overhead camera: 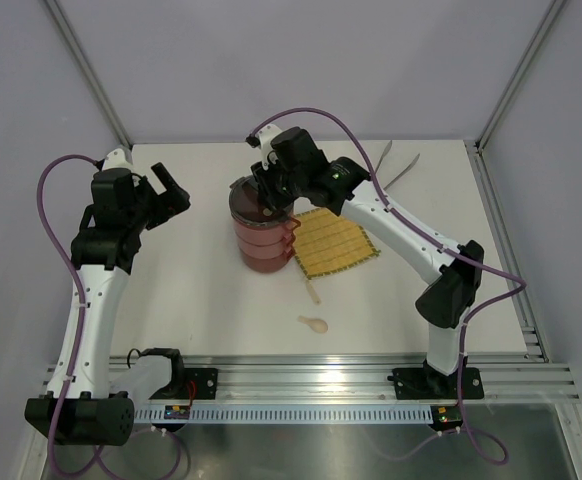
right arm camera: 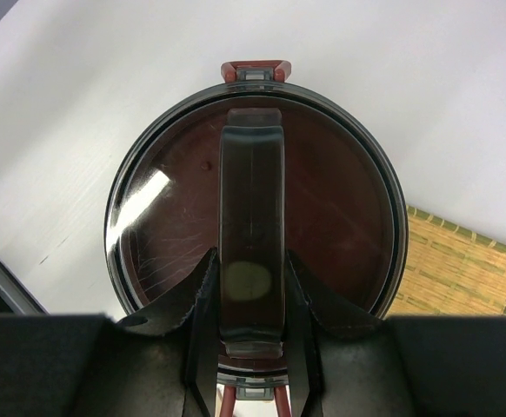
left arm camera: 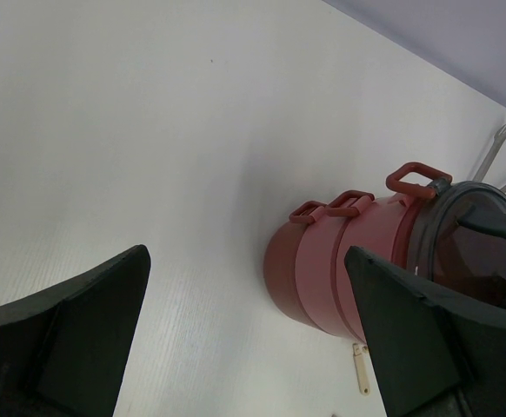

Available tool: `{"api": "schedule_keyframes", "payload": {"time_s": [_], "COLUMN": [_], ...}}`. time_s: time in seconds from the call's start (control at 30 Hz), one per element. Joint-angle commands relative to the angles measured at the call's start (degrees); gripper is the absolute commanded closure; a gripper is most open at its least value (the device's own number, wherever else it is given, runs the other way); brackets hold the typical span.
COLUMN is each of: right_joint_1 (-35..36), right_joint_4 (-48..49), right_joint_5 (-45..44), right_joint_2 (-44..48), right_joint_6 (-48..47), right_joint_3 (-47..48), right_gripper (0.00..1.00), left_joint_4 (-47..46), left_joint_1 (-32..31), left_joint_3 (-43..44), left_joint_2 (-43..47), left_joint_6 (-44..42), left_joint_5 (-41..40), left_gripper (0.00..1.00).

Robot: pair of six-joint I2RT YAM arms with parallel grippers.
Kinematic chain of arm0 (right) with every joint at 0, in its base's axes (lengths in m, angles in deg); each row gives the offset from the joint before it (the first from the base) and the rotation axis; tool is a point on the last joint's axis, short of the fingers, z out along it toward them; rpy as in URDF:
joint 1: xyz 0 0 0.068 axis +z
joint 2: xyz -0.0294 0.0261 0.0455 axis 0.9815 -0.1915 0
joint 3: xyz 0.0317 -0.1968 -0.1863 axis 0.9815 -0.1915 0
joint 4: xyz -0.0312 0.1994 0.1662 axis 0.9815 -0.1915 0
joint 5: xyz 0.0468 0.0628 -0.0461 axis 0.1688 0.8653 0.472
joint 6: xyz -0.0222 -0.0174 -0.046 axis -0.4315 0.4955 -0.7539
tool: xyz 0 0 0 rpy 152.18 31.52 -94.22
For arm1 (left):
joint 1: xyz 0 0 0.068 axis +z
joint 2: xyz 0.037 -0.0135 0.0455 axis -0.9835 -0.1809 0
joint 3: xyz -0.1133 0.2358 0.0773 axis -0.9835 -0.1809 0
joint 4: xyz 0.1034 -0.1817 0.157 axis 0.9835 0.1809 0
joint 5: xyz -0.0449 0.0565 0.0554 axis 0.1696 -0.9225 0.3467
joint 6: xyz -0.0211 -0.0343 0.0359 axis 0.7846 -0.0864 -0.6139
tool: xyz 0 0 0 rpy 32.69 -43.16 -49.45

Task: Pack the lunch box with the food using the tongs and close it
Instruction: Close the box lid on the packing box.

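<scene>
The round dark-red stackable lunch box [overhead camera: 263, 245] is standing near the middle of the white table [overhead camera: 191, 300]. Its tiers are sitting one on another, and the grey see-through top lid [right arm camera: 340, 217] is capping the stack. The right claw [right arm camera: 249, 265] is reaching down over the lunch box from above. Its two black fingers [right arm camera: 203, 295] are pressing against either side of the arched grey lid handle [right arm camera: 251, 191] and gripping it. In the right wrist view a red clip [right arm camera: 256, 69] is showing at the far rim of the lid. In the left wrist view more red clips [left arm camera: 349, 204] are lining up along the side of the tiers.

The yellow woven mat [overhead camera: 336, 243] is lying flat just beside the lunch box on its right. Whether its corner is touching the base I cannot tell. The long thin silver metal tongs [overhead camera: 403, 170] are lying near the far edge of the table, behind the right arm and well apart from the lunch box. A small cream spoon [overhead camera: 313, 322] is lying in front of the mat, nearer the arm bases. Another small cream piece [overhead camera: 313, 290] is lying between the spoon and the mat.

The left claw [overhead camera: 169, 192] is hovering over bare table to the left of the lunch box and apart from it. Its jaws are spreading wide and holding nothing.
</scene>
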Motion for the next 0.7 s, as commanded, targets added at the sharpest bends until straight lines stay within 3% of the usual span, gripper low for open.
{"api": "schedule_keyframes", "payload": {"time_s": [0.0, 0.67], "right_joint_1": [-0.70, -0.70], "right_joint_4": [-4.54, -3.58], "right_joint_5": [-3.72, -2.75], "right_joint_2": [3.57, -0.30], "right_joint_6": [0.24, 4.45], "right_joint_3": [-0.21, -5.48], "right_gripper": [1.00, 1.00], "left_joint_4": [-1.74, -1.65], "left_joint_1": [0.45, 0.36], "left_joint_3": [0.20, -0.68], "left_joint_2": [0.73, 1.26], "left_joint_6": [-0.22, -0.22], "left_joint_5": [0.40, 0.40], "left_gripper": [0.01, 0.01]}}
